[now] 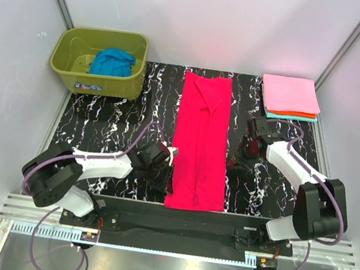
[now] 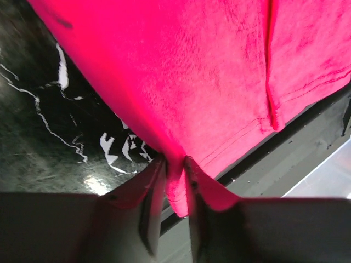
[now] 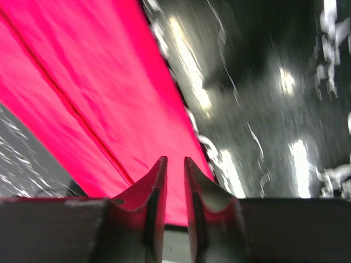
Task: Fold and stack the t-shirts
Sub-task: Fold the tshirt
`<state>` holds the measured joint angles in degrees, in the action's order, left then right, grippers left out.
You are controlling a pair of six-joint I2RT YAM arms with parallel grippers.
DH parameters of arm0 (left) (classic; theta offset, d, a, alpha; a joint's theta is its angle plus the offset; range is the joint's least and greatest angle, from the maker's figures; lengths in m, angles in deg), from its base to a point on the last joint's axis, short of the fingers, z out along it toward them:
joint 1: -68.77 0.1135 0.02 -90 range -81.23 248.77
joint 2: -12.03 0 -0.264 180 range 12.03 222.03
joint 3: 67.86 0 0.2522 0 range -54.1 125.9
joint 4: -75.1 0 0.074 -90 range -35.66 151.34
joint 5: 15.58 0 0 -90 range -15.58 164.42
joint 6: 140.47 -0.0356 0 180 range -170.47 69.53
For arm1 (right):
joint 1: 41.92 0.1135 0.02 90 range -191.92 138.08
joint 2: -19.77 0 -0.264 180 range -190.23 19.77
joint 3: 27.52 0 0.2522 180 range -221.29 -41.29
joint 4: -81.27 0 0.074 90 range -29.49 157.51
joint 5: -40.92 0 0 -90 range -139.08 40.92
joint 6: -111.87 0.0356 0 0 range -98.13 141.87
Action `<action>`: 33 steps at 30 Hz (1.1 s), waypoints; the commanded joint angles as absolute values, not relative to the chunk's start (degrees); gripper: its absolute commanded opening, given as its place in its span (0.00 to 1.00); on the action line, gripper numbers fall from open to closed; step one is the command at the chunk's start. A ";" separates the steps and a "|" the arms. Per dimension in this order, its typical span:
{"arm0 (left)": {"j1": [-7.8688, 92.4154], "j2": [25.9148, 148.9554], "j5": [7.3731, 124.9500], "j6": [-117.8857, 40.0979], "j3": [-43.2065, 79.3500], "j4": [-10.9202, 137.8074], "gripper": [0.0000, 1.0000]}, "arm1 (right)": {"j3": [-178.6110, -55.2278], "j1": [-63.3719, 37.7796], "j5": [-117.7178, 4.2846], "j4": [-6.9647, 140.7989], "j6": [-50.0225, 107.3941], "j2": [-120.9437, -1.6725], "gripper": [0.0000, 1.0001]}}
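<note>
Laid lengthwise down mid of black marbled mat: crimson-red t-shirt, sides folded in to a long narrow strip, near end reaching mat's front edge.

At L edge of that shirt, toward its near end: left gripper. In L wrist view, clamped on shirt's edge, cloth pinched betw. both fingers and puckered into a ridge at the tips, stitched hem just to one side.

Just off R edge of same shirt, abt mid-length, apart from cloth in top view: right gripper. In R wrist view, fingertips w/ only a narrow slit betw. them, nothing seen caught there. Pic blurred; red cloth beyond the tips, its edge running diagonally past the fingers.

Off to R of shirt's far end, well apart: folded stack w/ light pink t-shirt on top, slivers of orange t-shirt and teal t-shirt under it.

Off to L of shirt's far end, well apart: olive-green tub w/ blue t-shirt crumpled inside.
</note>
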<state>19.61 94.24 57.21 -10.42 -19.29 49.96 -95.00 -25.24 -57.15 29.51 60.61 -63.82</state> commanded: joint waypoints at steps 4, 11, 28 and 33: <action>17.89 91.14 62.45 -9.08 -20.79 47.90 0.25 | -92.09 -19.08 -54.09 20.14 65.28 -57.84 0.16; 17.36 84.46 65.81 -8.90 -21.75 42.88 0.27 | -88.49 -10.64 -52.94 20.66 69.94 -60.81 0.06; 15.34 83.46 56.32 -2.92 -23.95 55.89 0.15 | -80.75 -3.34 -50.75 19.97 81.02 -58.45 0.00; 14.63 89.36 55.35 -5.56 -22.99 54.67 0.14 | -81.80 -3.16 -48.12 16.81 79.71 -60.91 0.00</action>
<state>15.26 86.88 57.63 -4.54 -22.94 52.48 -80.62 -3.88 -52.39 19.98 78.67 -59.69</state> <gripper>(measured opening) 0.145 0.011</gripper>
